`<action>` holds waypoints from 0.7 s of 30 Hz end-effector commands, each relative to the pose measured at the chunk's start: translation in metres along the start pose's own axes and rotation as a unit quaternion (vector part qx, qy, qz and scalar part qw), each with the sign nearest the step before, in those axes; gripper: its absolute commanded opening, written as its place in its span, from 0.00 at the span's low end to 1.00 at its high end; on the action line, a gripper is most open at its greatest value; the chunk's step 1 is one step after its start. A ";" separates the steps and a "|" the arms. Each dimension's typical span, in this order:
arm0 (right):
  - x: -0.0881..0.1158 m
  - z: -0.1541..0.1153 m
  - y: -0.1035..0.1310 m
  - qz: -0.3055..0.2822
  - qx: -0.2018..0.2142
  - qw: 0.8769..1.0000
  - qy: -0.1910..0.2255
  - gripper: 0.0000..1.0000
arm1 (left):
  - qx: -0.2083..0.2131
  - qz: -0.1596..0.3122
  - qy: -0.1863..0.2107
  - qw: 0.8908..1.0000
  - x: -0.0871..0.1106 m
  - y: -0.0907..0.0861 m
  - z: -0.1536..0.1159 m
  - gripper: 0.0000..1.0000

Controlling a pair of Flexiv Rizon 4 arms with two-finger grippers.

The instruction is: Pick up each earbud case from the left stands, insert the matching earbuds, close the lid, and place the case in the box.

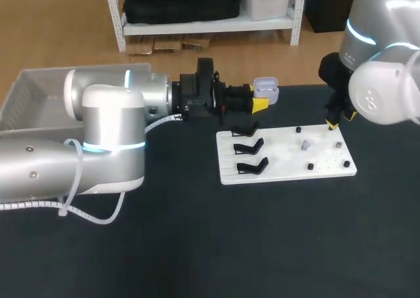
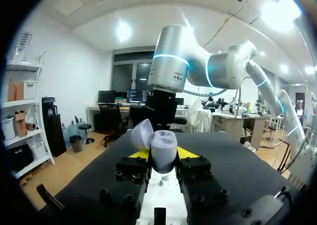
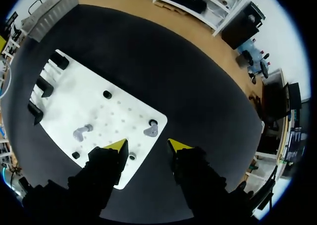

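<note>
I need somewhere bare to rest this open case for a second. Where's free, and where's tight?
Freest: the dark table on the near side of the white board, and the strip between that board and the left arm. Crowded: the board's three black stands, its small pegs and grey earbuds, and its far right corner under the right gripper.

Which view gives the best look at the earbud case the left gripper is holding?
The left wrist view: the earbud case shows large, lid open, clamped in the left gripper. The head view shows the earbud case small, at the gripper's tip. The right wrist view misses it.
</note>
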State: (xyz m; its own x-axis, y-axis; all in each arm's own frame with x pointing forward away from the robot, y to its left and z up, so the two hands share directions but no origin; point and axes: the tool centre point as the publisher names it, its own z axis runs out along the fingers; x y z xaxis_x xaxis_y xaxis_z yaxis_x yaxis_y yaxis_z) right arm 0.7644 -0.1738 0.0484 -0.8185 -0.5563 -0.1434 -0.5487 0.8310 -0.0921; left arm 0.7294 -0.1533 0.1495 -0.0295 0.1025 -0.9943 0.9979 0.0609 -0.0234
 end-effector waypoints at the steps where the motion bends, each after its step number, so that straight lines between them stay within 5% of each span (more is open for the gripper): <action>1: -0.007 0.003 -0.002 0.002 -0.004 1.000 0.013 0.49 | 0.000 0.000 -0.001 1.000 0.000 0.001 0.001 0.00; 21: -0.006 0.025 0.000 0.027 -0.002 0.999 0.031 0.47 | 0.000 0.000 -0.001 1.000 0.000 0.001 0.001 0.00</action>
State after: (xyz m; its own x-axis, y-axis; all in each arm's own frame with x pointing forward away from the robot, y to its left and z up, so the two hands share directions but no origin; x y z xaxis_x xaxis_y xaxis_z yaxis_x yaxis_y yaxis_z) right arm 0.7709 -0.1711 0.0275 -0.8539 -0.5126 -0.0903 -0.5068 0.8583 -0.0801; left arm 0.7296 -0.1538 0.1497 -0.0301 0.1030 -0.9942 0.9979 0.0610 -0.0239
